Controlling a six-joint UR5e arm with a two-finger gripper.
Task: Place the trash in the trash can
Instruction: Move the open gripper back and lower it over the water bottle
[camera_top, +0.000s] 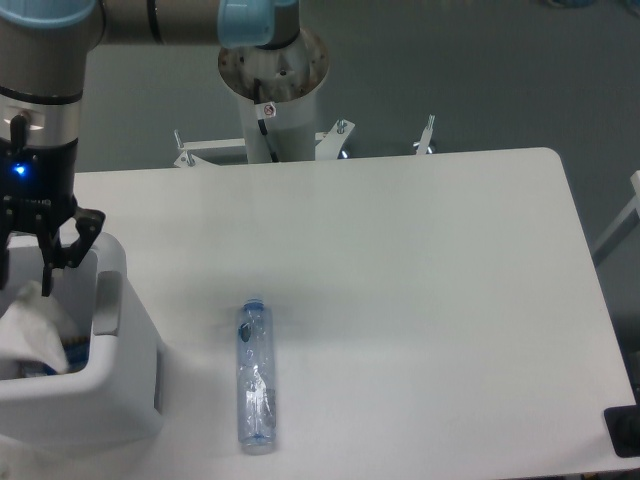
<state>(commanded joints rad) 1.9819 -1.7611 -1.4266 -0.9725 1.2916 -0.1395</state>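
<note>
Gripper (25, 272) over bin (110, 300), fingers apart, nothing held. Wrapper (30, 325) lies inside bin. Crushed bottle (254, 375) on table (420, 280), near bin.

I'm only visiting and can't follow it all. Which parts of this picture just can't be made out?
- Gripper: its left side is cut off by the frame edge.
- Trash can: its floor is hidden by its own wall and the wrapper.
</note>
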